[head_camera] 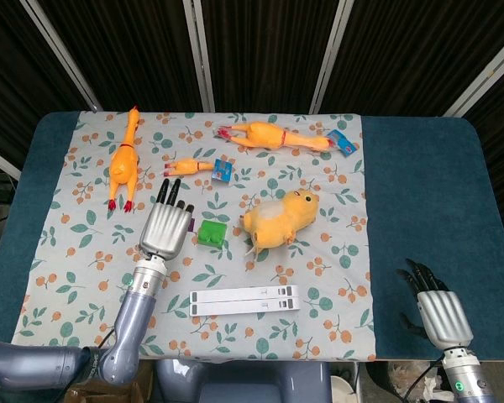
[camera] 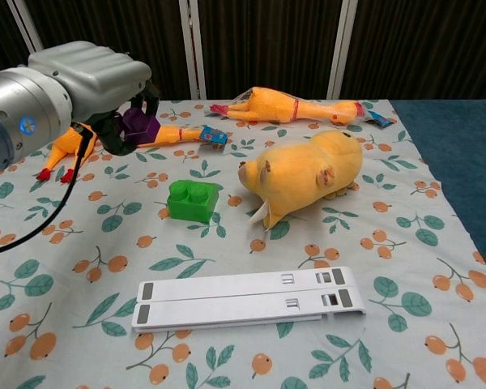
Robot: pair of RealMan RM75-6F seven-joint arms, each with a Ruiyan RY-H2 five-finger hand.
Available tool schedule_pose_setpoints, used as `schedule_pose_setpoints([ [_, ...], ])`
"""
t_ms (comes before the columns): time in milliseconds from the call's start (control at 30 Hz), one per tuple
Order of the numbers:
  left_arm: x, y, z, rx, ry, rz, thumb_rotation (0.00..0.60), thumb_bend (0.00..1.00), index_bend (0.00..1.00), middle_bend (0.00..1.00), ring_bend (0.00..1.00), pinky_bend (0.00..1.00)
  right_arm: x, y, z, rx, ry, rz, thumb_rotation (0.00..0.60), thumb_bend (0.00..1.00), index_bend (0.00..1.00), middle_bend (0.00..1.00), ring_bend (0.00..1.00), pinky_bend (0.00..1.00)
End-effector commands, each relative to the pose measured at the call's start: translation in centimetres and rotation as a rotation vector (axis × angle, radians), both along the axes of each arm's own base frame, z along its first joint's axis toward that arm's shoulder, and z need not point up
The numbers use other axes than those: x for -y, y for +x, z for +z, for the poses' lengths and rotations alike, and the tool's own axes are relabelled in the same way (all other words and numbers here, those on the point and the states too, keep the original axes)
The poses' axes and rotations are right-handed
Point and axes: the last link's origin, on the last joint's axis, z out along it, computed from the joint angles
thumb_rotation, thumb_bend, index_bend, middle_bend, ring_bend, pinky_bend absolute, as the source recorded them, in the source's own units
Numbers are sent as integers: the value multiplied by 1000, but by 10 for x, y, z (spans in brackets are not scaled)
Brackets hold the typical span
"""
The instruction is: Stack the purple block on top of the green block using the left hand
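Purple plastic shows only as a sliver [head_camera: 191,224] at the edge of my left hand [head_camera: 165,228] in the head view, where the hand hangs above the floral cloth [head_camera: 76,252], just left of the green studded plastic block [head_camera: 210,232]. That block sits on the cloth between my hand and the plump yellow plush chick [head_camera: 279,218]. Beyond them lie a long orange rubber chicken [head_camera: 123,159], a small one [head_camera: 187,166] and a third stretched along the far edge [head_camera: 269,135]. A white folded plastic stand [head_camera: 244,300] lies near the front. My right hand [head_camera: 438,312] hangs at the desk's [head_camera: 428,193] near right corner above the blue covering, holding nothing, fingers apart.

From the chest view, my left hand [camera: 97,85] is raised clear of the cloth [camera: 405,243], and its fingers clasp the purple block [camera: 139,124] from above. The block hangs in the air, up and to the left of the green block [camera: 193,199], not over it. The green block stands flat, studs up, beside the plush chick [camera: 308,174], with the white stand [camera: 247,298] in front.
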Motion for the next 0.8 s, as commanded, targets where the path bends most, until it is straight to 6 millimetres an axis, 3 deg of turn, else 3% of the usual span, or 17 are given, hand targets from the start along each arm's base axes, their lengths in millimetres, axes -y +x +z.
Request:
schedule_pose_setpoints([
  [33, 4, 19, 3, -51, -5, 11, 600, 416, 491, 445, 35, 0, 0, 0, 1, 3, -2, -1, 600, 294, 185, 77, 86, 271],
  [300, 7, 32, -17, -139, -12, 50, 600, 415, 491, 445, 35, 0, 1, -4, 3, 9, -2, -11, 600, 293, 185, 77, 86, 271],
  [800, -4, 33, -61, -184, -29, 73, 600, 415, 492, 445, 35, 0, 3, -7, 1, 2, 3, -25, 600, 293, 185, 77, 86, 271],
])
